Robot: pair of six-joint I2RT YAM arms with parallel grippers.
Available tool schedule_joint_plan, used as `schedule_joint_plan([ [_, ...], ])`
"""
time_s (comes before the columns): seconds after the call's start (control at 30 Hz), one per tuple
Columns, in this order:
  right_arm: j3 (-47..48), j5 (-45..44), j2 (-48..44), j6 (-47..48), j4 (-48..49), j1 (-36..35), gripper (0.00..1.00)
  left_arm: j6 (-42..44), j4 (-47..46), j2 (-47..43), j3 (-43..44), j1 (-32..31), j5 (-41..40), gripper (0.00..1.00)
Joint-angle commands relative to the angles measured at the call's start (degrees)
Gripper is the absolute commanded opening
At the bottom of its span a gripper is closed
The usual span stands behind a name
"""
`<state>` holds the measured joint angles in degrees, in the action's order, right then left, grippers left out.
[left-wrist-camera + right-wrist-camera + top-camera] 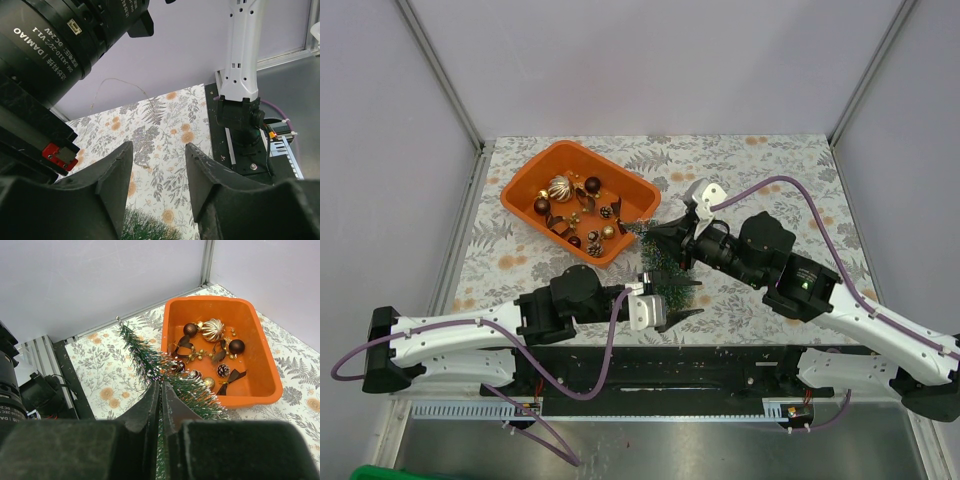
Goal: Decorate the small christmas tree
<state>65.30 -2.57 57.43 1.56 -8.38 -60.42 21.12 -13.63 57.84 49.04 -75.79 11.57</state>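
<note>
The small christmas tree, dark green with white-frosted needles, sits tilted in mid-table just right of the orange tray. My right gripper is shut on the tree's upper part. In the right wrist view the right gripper is pinched on the tree, whose tip points up-left. My left gripper is open beside the tree's lower end. In the left wrist view the left gripper is empty, with a patch of tree at the bottom between the jaws.
The tray holds a gold ribbed ball, dark brown balls, a pine cone and brown ribbons. The flowered tablecloth covers the table. Grey walls enclose three sides. The black base rail runs along the near edge.
</note>
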Motion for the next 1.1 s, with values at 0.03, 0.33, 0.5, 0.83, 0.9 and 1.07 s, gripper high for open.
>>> schedule_joint_plan([
  [0.03, -0.2, -1.6, -0.6, 0.6, -4.0, -0.7, 0.02, 1.0, -3.8, -0.1, 0.2, -0.3, 0.9, 0.48],
  [0.33, -0.6, -1.6, -0.9, 0.5, -4.1, -0.7, 0.01, 1.2, -4.8, 0.3, 0.0, -0.3, 0.4, 0.28],
  [0.5, -0.8, -1.7, -1.1, 0.5, -4.1, -0.7, 0.01, 1.4, -4.9, 0.3, -0.4, -0.3, 0.3, 0.1],
  [0.83, -1.0, -4.3, -2.4, 1.8, -4.7, -0.7, 0.0, 0.1, -1.2, -3.2, -3.7, -0.1, 0.0, 0.0],
  [0.9, -1.1, -5.3, -2.9, 2.4, -4.9, -0.7, 0.0, -0.7, 0.8, -4.7, -4.9, 0.4, 0.6, 0.0],
  [1.07, -1.1, -9.6, -4.6, 5.2, -6.1, -0.7, 0.0, -3.7, 5.3, -9.4, -8.9, 4.2, 1.9, 0.0],
])
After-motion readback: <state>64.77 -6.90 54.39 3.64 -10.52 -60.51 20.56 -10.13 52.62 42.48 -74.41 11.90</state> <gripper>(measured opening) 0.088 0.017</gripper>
